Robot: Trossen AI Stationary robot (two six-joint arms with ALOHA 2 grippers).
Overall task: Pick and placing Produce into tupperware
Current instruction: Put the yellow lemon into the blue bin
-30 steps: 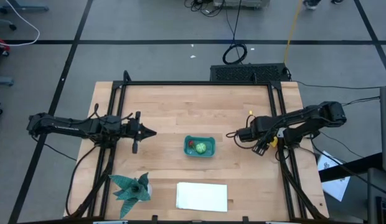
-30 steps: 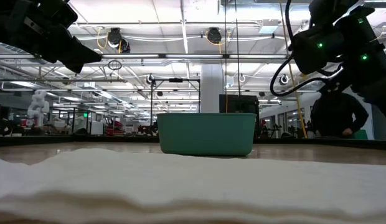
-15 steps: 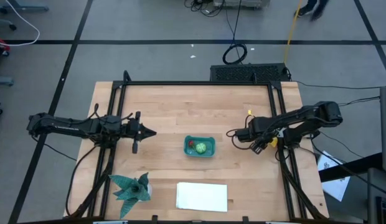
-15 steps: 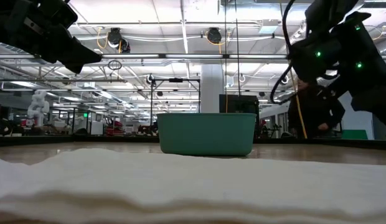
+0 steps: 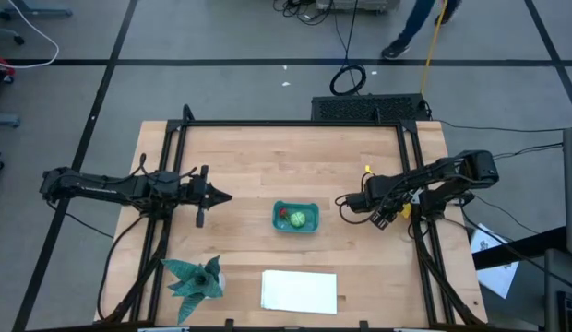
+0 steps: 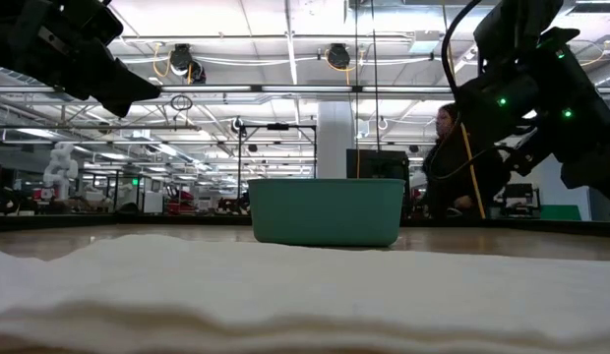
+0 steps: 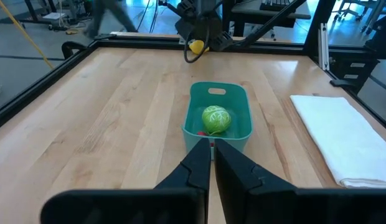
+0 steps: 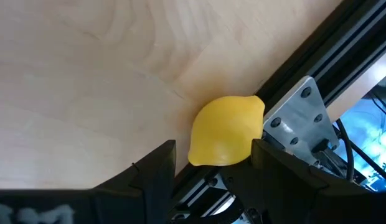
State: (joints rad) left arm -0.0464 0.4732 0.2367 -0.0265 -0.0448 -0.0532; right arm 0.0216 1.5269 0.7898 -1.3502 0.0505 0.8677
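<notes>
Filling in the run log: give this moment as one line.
left gripper: shut, empty, waiting | right gripper: part open, empty, at yellow lemon | teal tub: red piece, green piece inside

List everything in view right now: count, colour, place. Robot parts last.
tub: 1, teal, table centre
green produce: 1, light green, in the tub
red produce: 1, red, in the tub beside the green one
lemon: 1, yellow, at the right gripper's fingertips, near the table's right rail
white cloth: 1, white, near table edge, folded flat
spiky star thing: 1, teal-green, near-left of table
person: 1, dark clothes, room beyond the table
left gripper: shut, empty, left of the tub
right gripper: part open, empty, at the lemon, right of the tub
</notes>
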